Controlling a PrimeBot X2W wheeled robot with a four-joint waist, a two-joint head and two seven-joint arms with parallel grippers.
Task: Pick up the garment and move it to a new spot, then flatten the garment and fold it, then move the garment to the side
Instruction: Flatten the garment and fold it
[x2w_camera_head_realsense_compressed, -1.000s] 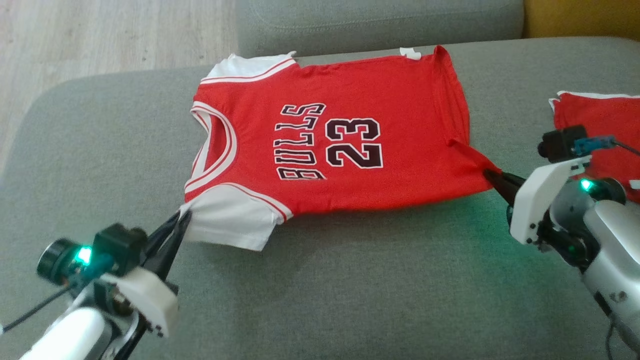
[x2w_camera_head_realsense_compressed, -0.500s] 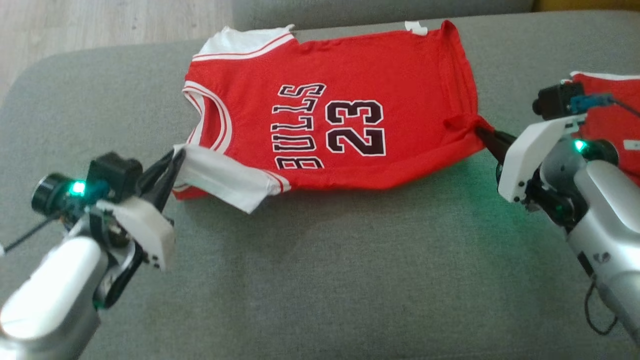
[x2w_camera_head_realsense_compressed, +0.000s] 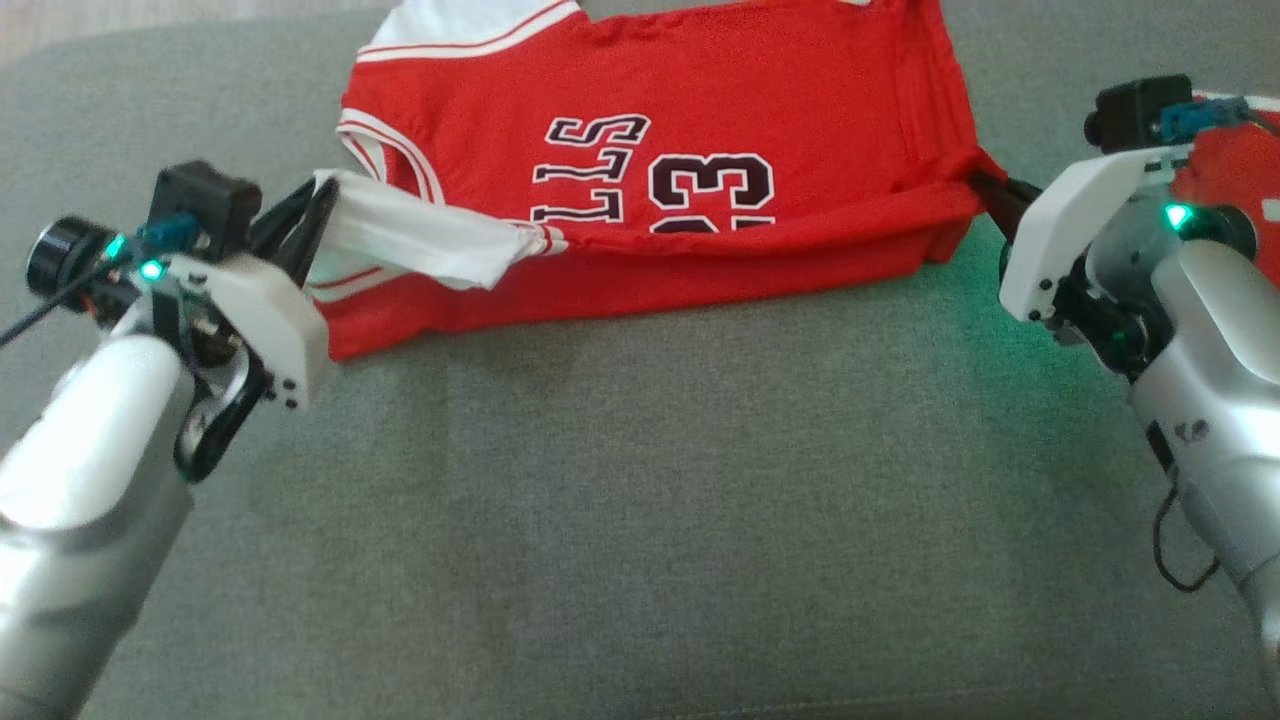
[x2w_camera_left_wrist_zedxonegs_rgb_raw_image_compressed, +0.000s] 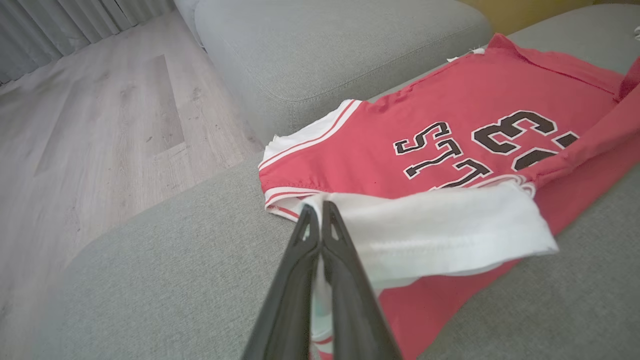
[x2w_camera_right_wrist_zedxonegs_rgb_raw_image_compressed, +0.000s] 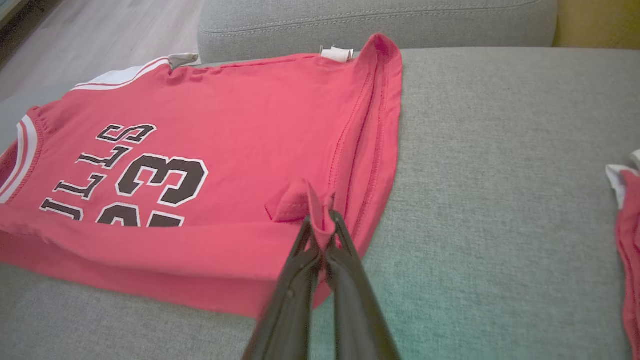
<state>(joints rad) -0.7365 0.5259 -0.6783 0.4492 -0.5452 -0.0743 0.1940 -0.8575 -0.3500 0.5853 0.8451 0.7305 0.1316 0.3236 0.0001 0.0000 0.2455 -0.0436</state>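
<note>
Grey fabric sofa seat (x2w_camera_head_realsense_compressed: 640, 520), pale wood floor (x2w_camera_left_wrist_zedxonegs_rgb_raw_image_compressed: 100, 125) beyond. Item: red jersey with white sleeves and black lettering (x2w_camera_head_realsense_compressed: 700, 110), lying across the seat, print up. Left gripper (x2w_camera_head_realsense_compressed: 322, 195) clamps the near white sleeve (x2w_camera_head_realsense_compressed: 410, 235); right gripper (x2w_camera_head_realsense_compressed: 985, 185) pinches the near red hem corner (x2w_camera_right_wrist_zedxonegs_rgb_raw_image_compressed: 295, 202). Progress, judged: relocation and flattening done; first fold under way, near edge raised over the print; further folds and the move aside remain. Second red garment (x2w_camera_right_wrist_zedxonegs_rgb_raw_image_compressed: 631, 235) lies apart. Containers: none listed.
</note>
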